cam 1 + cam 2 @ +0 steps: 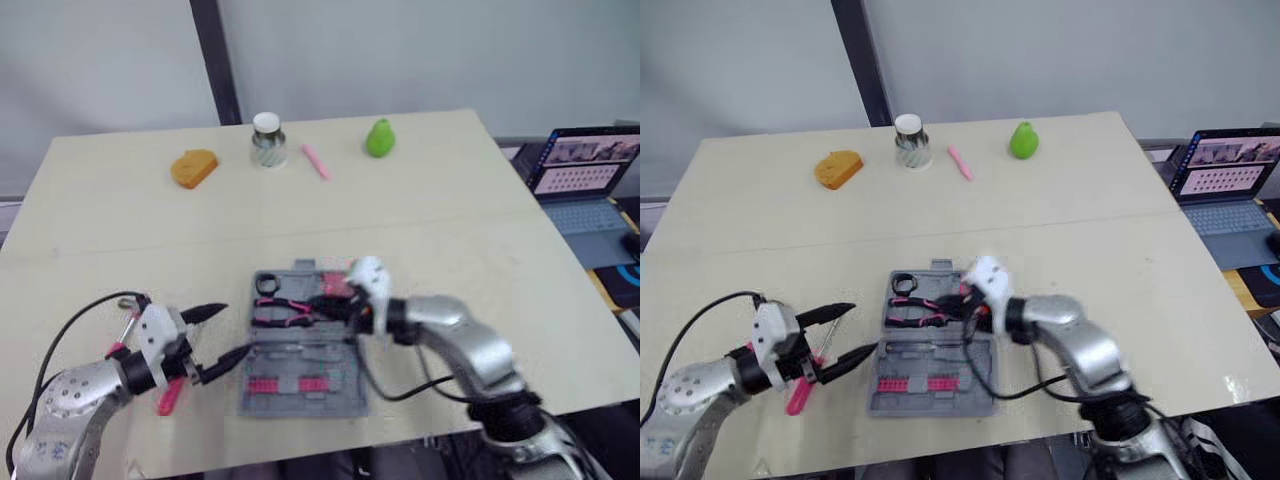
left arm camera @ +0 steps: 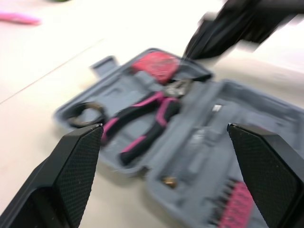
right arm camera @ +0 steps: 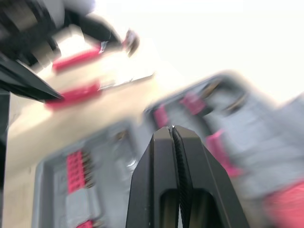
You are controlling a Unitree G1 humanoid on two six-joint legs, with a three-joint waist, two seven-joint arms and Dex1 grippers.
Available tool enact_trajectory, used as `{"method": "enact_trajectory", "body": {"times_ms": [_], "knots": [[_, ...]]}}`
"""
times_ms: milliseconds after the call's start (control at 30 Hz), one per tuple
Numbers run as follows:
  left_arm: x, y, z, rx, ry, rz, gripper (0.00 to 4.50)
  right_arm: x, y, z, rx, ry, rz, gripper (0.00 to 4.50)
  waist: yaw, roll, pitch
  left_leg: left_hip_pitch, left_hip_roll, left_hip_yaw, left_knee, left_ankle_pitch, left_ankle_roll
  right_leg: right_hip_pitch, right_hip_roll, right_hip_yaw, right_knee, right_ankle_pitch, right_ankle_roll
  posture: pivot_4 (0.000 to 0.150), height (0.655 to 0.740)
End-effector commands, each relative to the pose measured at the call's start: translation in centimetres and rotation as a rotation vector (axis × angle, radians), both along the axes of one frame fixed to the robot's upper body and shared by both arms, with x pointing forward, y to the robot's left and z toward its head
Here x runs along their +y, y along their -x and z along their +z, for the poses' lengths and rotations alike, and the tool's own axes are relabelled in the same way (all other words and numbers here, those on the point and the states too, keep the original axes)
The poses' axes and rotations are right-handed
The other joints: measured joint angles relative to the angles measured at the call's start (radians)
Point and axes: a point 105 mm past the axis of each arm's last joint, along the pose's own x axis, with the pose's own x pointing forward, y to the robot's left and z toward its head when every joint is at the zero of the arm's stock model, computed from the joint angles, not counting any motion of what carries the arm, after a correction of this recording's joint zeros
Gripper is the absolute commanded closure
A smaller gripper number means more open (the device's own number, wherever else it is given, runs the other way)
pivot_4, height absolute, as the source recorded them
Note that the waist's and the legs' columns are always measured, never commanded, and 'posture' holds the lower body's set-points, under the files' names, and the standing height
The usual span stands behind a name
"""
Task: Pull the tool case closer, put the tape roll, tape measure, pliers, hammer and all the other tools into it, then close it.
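Left gripper [image 1: 235, 330]: nearest item, just left of the tool case [image 1: 300, 352]. Fingers spread wide and empty, tips aimed at the case's left edge and touching nothing.

Right gripper [image 1: 335, 303]: reaches in from the right, over the far half of the tool case. Fingers pressed flat together with nothing between them. Whether the tips touch the contents cannot be told.

Tool case: grey, lying open and flat, close to the near table edge. Its near half carries rows of pink bits.

Pliers [image 1: 285, 311]: pink-and-black handles, seated in the far half of the tool case.

Pink-handled tool [image 1: 170, 397]: loose on the table, left of the tool case, below the left gripper.

Second pink handle [image 3: 78, 58]: also outside, left of the tool case, near the left wrist; kind unclear.

Red-pink block [image 2: 156, 66]: far-right corner of the tool case, probably the tape measure.

Tape roll [image 1: 268, 284]: black ring, far-left corner of the tool case.

Step in hand, by judgement: packing, well along, with the case drawn near and partly filled.

Next move, by judgement: turn the open left gripper onto a loose handle, close across it, carry it to a free recess; shut the lid last.
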Motion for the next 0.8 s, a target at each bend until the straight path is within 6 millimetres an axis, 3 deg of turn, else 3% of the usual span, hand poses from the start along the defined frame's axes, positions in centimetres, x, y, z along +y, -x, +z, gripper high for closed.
{"method": "enact_trajectory", "body": {"times_ms": [33,100,233,333,467,800], "knots": [[4.1,-0.7,0.3,0.039,-0.029,0.110,0.00,-6.1,1.4,0.3,0.060,0.021,-0.091,4.16,0.010,-0.001,0.001,0.000,0.000,0.000,-0.001,-0.001,0.000,0.000,0.000,-0.001,0.000,0.000,0.000,0.150,0.7400],[6.5,-1.1,0.3,0.049,-0.057,0.175,0.00,-9.4,2.1,-0.4,0.103,0.068,-0.164,3.56,0.017,-0.002,0.002,0.000,0.000,0.002,-0.003,-0.002,0.000,-0.001,0.000,-0.003,-0.001,0.000,0.000,0.150,0.7400],[12.2,-1.2,0.7,0.068,-0.128,0.322,0.00,-16.6,3.6,-2.3,0.193,0.157,-0.349,1.59,0.014,-0.007,0.006,0.001,-0.001,0.002,-0.004,-0.003,-0.001,-0.002,0.000,-0.007,-0.002,0.000,0.000,0.150,0.7400],[15.4,-0.7,0.8,0.075,-0.168,0.403,0.00,-20.0,4.3,-3.1,0.203,0.200,-0.451,0.14,0.011,-0.010,0.010,0.004,-0.001,0.003,-0.003,-0.003,-0.001,-0.001,0.000,-0.007,-0.004,0.000,0.000,0.150,0.7400],[19.3,1.1,0.6,0.101,-0.211,0.513,0.00,-23.7,5.1,-3.6,0.191,0.221,-0.589,0.05,0.007,-0.011,0.010,0.006,0.000,0.004,-0.002,-0.002,-0.002,-0.002,0.000,-0.006,-0.003,0.000,0.000,0.150,0.7400],[23.8,3.7,0.3,0.126,-0.274,0.653,0.00,-25.4,4.8,-4.3,0.154,0.216,-0.645,0.05,-0.010,-0.011,0.011,0.006,0.000,0.005,-0.001,-0.002,-0.002,-0.002,0.000,-0.005,0.000,0.000,0.000,0.150,0.7400]]}}
